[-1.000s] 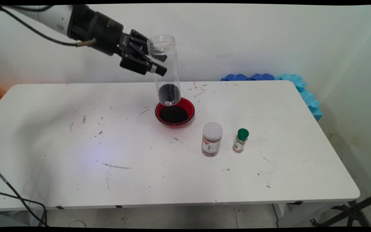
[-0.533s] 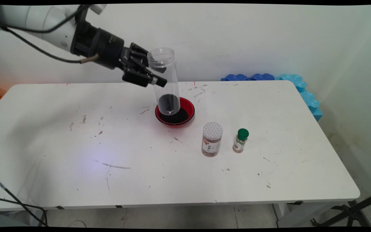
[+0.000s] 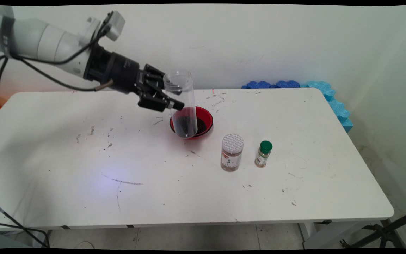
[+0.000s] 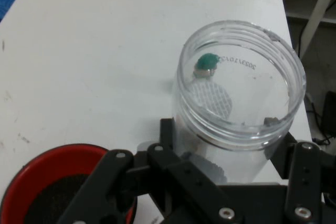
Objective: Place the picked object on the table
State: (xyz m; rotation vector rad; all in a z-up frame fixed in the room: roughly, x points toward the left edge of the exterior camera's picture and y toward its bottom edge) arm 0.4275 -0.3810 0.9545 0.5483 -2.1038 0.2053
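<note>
Claw [image 3: 170, 94] of the arm was found clamped on a clear open-topped jar [image 3: 182, 106], gripped just below its rim. In the main view we noted the jar near upright, leaning slightly, with dark granules in its bottom. Against the two earlier frames the claw had come down and toward the table's near side: the jar's base, formerly above the red bowl [image 3: 206, 120], now stood low at the bowl's front edge, and we could not tell whether it touched table [image 3: 83, 197] or bowl. The bowl, holding dark granules, lay just beneath the claw. Further off to the claw's right stood a grey-capped spice jar [image 3: 232, 152] and, beyond it, a green-capped bottle [image 3: 263, 153], both unmoved. Lettering on the spice jar's label was too small for us to read.

In the hand view we saw the jar's open mouth directly ahead of the claw, the red bowl at lower left. Mirrored printed digits showed through the jar's wall; we could not read them reliably.
</note>
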